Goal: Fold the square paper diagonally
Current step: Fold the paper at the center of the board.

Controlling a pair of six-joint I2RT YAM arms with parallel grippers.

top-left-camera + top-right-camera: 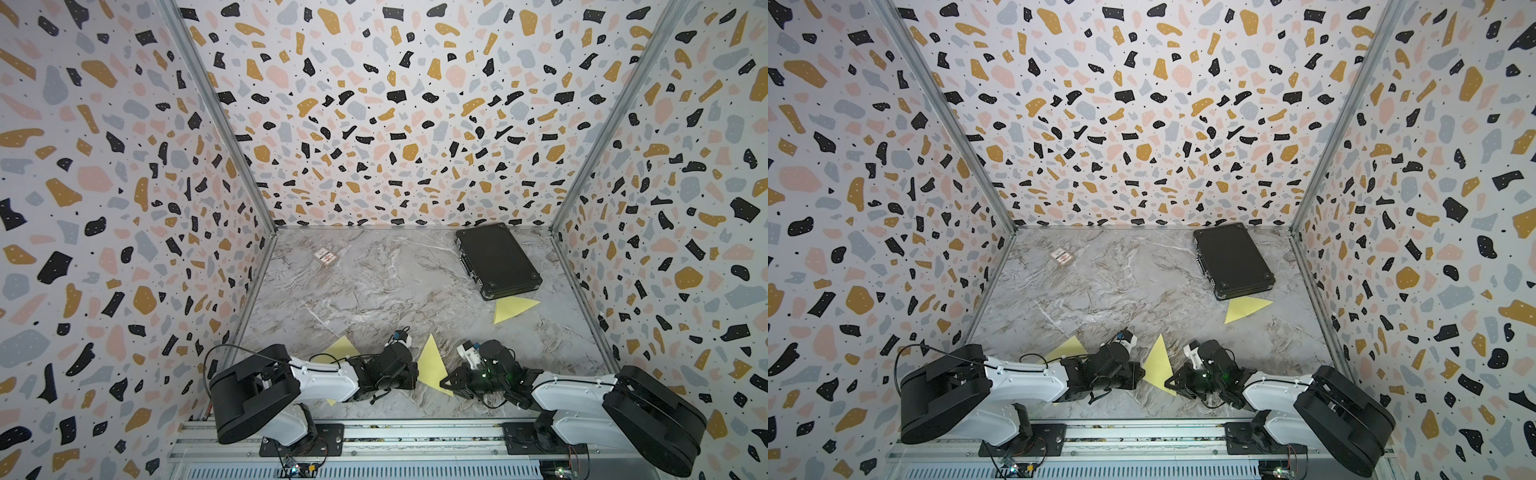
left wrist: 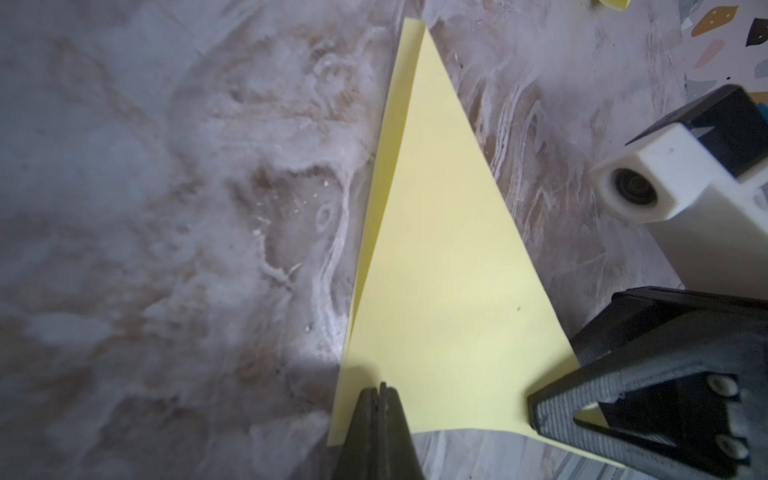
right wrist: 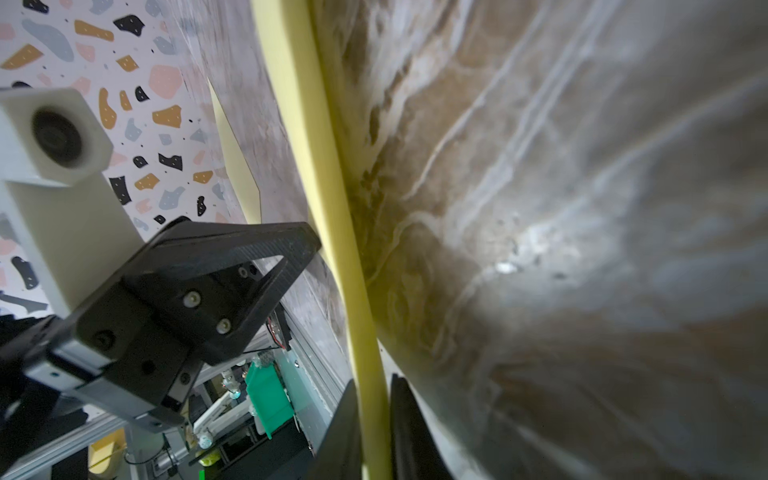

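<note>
No legible txt; small box [image 1: 324,257] print too blurry.

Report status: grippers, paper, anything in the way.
Left gripper shut, tip on the paper. Right gripper closing on the paper's edge. Paper folded to a triangle, layers slightly offset. Black case well apart.

Three walls enclose my cell, all in one terrazzo print of black, ochre, pink and grey-blue chips on white; back wall [image 1: 395,104], left wall [image 1: 104,208], right wall [image 1: 685,187]; a bare aluminium post [image 1: 218,112] runs down each back corner; the floor is a marble-look tabletop [image 1: 374,282], grey veined with brown and white; a slotted aluminium rail [image 1: 415,440] lines the near edge; light is soft and even; my right wrist view shows a pale glare patch [image 3: 536,253] on the marble.
</note>
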